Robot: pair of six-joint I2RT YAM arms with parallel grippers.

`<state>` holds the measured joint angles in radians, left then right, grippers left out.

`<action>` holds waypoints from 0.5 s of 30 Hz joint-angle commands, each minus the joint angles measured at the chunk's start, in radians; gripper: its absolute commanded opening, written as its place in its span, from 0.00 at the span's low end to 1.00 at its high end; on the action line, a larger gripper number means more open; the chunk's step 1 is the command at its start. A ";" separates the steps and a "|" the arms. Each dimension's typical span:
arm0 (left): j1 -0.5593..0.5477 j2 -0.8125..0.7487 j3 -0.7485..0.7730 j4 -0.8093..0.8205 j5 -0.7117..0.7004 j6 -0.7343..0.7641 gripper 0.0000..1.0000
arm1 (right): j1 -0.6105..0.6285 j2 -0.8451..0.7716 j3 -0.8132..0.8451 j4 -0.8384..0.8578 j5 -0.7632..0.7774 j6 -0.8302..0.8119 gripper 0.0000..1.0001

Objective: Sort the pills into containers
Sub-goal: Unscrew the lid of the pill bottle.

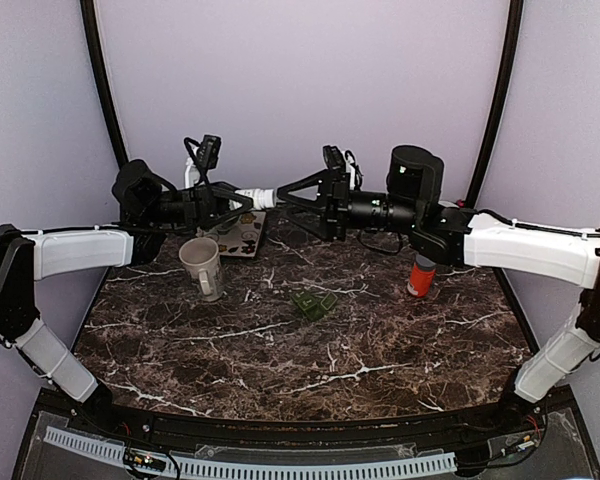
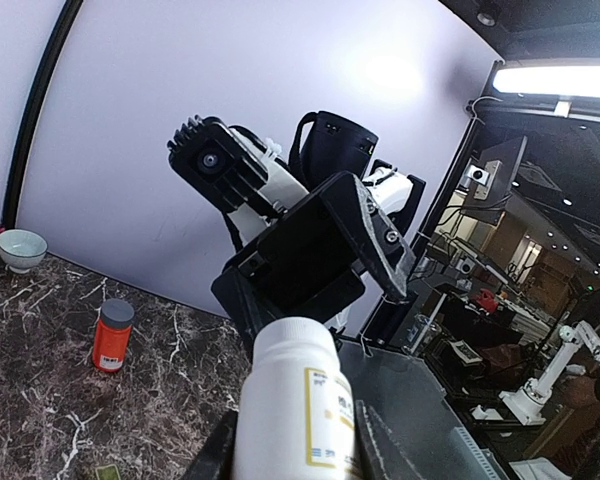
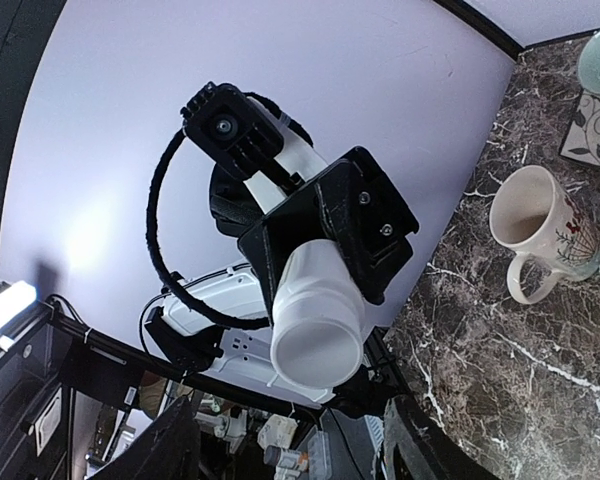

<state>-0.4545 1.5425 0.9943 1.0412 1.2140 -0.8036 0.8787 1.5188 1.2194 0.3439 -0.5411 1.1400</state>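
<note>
My left gripper [image 1: 246, 197] is shut on a white pill bottle [image 1: 262, 193] with a white cap and holds it level, high above the back of the table. In the left wrist view the bottle [image 2: 295, 400] sits between my fingers, with its yellow-edged label showing. My right gripper [image 1: 283, 193] is open and faces the cap end from the right, close to it. In the right wrist view the cap [image 3: 318, 325] points at the camera, with my fingers [image 3: 170, 445] spread wide below it. An orange pill bottle [image 1: 421, 275] with a grey cap stands at the right.
A cream mug [image 1: 202, 265] stands at mid left. A small green item [image 1: 313, 303] lies at the centre. A patterned tile [image 1: 242, 236] lies behind the mug. A pale bowl [image 2: 20, 248] sits at the back.
</note>
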 commanded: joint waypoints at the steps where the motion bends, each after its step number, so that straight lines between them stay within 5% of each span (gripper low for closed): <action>1: -0.005 -0.041 0.009 -0.015 0.000 0.045 0.00 | -0.007 0.017 0.041 0.015 0.017 0.048 0.63; 15: -0.010 -0.051 0.010 -0.067 -0.003 0.091 0.00 | -0.015 0.094 0.115 -0.006 -0.001 0.061 0.60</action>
<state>-0.4549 1.5383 0.9943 0.9848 1.2137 -0.7460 0.8696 1.5803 1.2888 0.3347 -0.5346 1.1927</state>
